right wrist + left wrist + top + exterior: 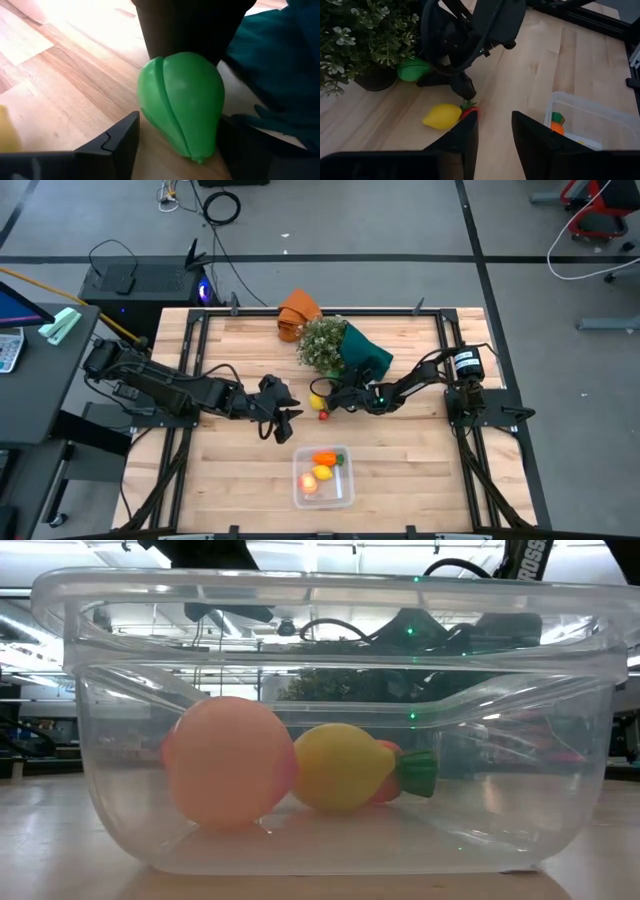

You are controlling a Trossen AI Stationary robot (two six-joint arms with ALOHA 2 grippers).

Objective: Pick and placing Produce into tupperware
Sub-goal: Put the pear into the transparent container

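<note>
The right gripper (175,145) closes its fingers around a green fruit (181,102); the next move is carrying it to the tupperware (322,500). The left gripper (494,132) waits, fingers narrowly apart.

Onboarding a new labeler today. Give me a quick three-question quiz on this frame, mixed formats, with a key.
1. True or false: the clear tupperware already holds a peach, a lemon and a carrot.
2. Multiple choice: what sits between the right gripper's fingers? A) a yellow lemon B) a green toy fruit C) an orange cloth
3. Fill in: beside the second lemon on the table lies a small ___ berry.

Key: 1 true; 2 B; 3 red. Bonus for the trainee: the left gripper is open and empty, above the table to the left of that lemon.
</note>
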